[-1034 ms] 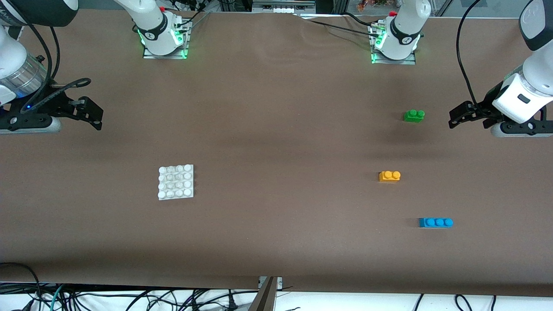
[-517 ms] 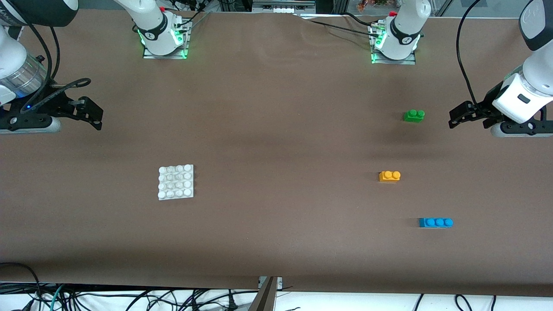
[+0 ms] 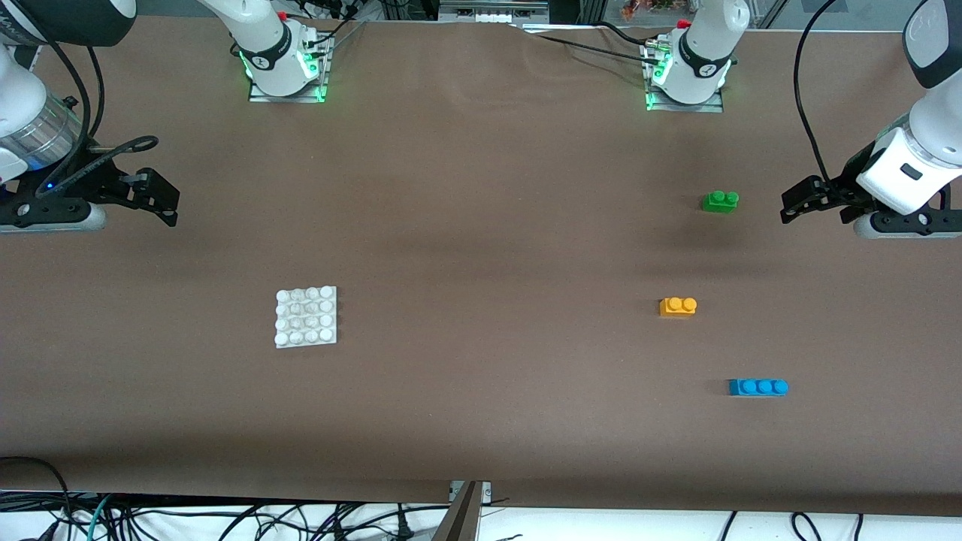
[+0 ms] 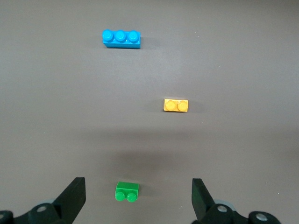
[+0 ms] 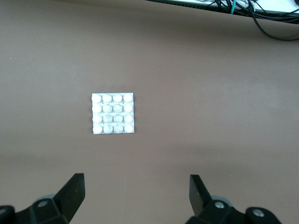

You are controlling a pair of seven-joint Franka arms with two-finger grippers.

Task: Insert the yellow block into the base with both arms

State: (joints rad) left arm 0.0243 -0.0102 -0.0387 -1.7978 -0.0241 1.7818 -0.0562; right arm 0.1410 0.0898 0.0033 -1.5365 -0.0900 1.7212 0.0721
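Left end effector (image 3: 798, 204), fingers spread and empty, hovers closest to the green brick; right end effector (image 3: 161, 201), also spread, waits above the tabletop, base (image 3: 306, 317) ahead.

Table cover (image 3: 481, 248): matt brown sheet, finely grained, faintly rippled near the arm bases. Yellow block (image 3: 678, 306), green brick (image 3: 720, 200) and blue brick (image 3: 757, 387): smooth, slightly glossy plastic. Base (image 3: 306, 317): white plastic with softly shining studs. Gripper fingers (image 4: 74, 196): matt black.
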